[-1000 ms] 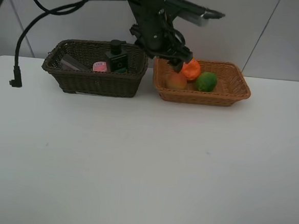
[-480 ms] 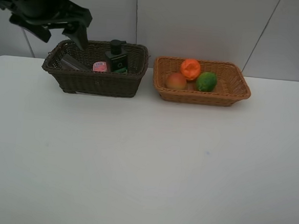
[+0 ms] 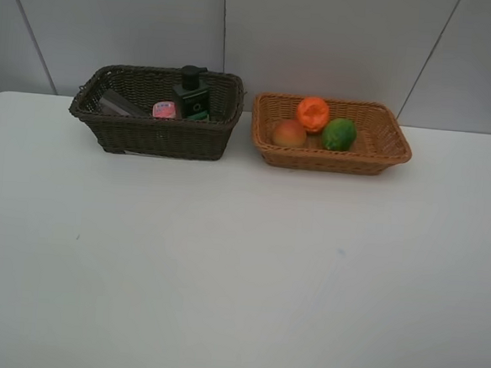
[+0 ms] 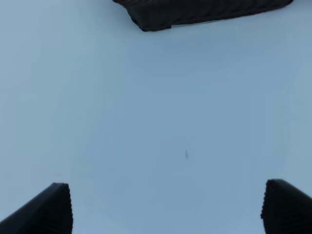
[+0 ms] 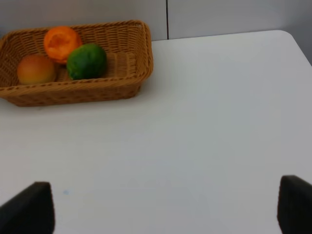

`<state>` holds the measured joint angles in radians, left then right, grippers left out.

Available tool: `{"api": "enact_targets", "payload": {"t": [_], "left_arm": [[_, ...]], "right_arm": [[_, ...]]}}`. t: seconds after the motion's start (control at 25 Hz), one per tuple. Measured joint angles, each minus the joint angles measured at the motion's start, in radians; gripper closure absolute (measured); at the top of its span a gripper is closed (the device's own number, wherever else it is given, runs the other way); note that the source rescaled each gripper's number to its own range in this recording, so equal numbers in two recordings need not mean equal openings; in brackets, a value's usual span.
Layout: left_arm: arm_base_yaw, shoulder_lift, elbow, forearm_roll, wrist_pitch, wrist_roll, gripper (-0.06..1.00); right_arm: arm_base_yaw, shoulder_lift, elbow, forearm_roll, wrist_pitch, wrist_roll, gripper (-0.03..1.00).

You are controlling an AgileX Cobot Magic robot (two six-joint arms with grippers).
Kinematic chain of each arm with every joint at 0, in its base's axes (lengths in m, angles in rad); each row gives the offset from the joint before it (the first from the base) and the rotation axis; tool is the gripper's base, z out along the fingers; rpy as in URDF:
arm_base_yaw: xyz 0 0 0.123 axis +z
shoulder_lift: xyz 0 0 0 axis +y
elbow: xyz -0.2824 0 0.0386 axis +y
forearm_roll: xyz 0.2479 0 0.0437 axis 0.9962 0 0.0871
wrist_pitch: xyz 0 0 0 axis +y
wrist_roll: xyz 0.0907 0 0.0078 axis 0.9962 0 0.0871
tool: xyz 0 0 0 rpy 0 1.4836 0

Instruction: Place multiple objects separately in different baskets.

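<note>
The dark brown basket [image 3: 148, 135] holds the dark bottle [image 3: 190, 93], the pink tube [image 3: 164, 109] and the mauve cup [image 3: 118, 103]. The light tan basket [image 3: 383, 147] holds the orange [image 3: 313, 113], the lime [image 3: 339, 134] and the peach [image 3: 289, 134]. Neither arm shows in the exterior view. My left gripper [image 4: 165, 214] is open and empty above bare table, the dark basket's [image 4: 204, 9] edge ahead of it. My right gripper [image 5: 163, 207] is open and empty, with the tan basket [image 5: 73, 92], orange [image 5: 62, 43], lime [image 5: 87, 61] and peach [image 5: 35, 69] ahead.
The white table [image 3: 240, 268] runs wide in front of both baskets. A grey panelled wall [image 3: 323, 38] stands right behind them. The table's right corner [image 5: 287, 36] shows in the right wrist view.
The left arm was over the tan basket by the orange, swung left past the dark basket, and has now left the exterior view. The objects have not moved.
</note>
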<state>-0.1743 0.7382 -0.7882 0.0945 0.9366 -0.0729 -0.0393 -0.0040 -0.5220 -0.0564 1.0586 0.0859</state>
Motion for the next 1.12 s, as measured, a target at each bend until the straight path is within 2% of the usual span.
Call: {"api": "enact_targets", "payload": {"t": [0.32, 0.44, 0.64, 1.12], "left_arm": [[0.004, -0.407, 0.095, -0.031, 0.152, 0.003, -0.06], [0.004, -0.536, 0.163, -0.060, 0.185, 0.003, -0.06], [0.004, -0.720, 0.245, -0.064, 0.190, 0.039, -0.06], [-0.004, -0.746, 0.281, -0.072, 0.129, 0.043, -0.06]], "right_arm": [[0.000, 0.000, 0.000, 0.000, 0.000, 0.000, -0.01], [0.000, 0.000, 0.000, 0.000, 0.000, 0.000, -0.01], [0.000, 0.000, 0.000, 0.000, 0.000, 0.000, -0.01], [0.000, 0.000, 0.000, 0.000, 0.000, 0.000, -0.01]]}}
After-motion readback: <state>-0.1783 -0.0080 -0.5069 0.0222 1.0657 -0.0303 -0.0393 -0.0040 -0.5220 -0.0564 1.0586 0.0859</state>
